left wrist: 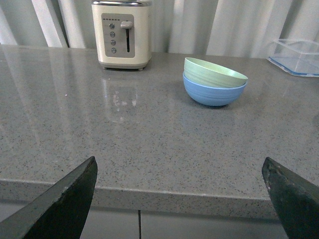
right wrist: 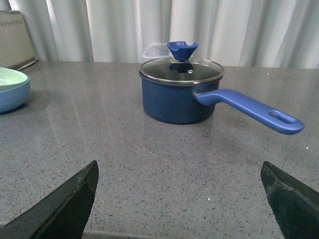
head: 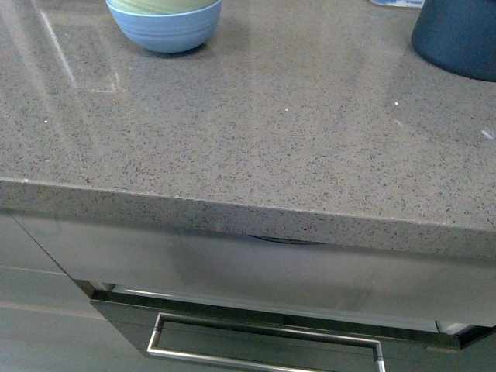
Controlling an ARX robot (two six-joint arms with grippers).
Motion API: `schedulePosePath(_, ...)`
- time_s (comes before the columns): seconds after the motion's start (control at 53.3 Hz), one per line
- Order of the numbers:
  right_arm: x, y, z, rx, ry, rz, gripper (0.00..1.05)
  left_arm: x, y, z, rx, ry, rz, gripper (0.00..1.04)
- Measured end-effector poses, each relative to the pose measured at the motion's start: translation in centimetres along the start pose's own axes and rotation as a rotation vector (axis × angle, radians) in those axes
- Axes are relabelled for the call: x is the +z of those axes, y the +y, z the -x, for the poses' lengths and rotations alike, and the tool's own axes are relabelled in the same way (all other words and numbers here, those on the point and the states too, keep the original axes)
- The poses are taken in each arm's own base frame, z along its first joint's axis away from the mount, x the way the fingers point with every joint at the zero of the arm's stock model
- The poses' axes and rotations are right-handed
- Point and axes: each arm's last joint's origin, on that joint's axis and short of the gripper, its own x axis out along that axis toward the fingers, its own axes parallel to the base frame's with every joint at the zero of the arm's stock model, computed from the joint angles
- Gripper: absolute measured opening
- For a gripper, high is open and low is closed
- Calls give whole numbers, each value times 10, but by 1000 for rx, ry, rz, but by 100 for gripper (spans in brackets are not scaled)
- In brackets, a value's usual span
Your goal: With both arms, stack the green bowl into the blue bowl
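The green bowl [left wrist: 212,72] sits nested inside the blue bowl [left wrist: 213,93], tilted a little, on the grey speckled counter. The stack also shows at the far left of the front view, with the blue bowl [head: 167,29] under the green bowl [head: 163,5], and at the edge of the right wrist view [right wrist: 12,92]. My left gripper [left wrist: 179,167] is open and empty at the counter's front edge, well short of the bowls. My right gripper [right wrist: 179,169] is open and empty over the counter near its front edge. Neither arm shows in the front view.
A dark navy saucepan [right wrist: 177,97] with a glass lid and a long blue handle [right wrist: 249,109] stands at the far right [head: 457,35]. A cream toaster [left wrist: 121,34] and a clear plastic container [left wrist: 296,56] stand at the back. A drawer with a metal handle [head: 263,341] lies below the counter edge.
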Motion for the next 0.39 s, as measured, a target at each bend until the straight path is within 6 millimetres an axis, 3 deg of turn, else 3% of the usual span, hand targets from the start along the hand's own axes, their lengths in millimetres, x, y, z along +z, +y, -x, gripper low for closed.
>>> schedulePosePath(0.394, 0, 0, 0, 0, 0, 0, 95, 0, 0, 0, 0, 0, 0, 98)
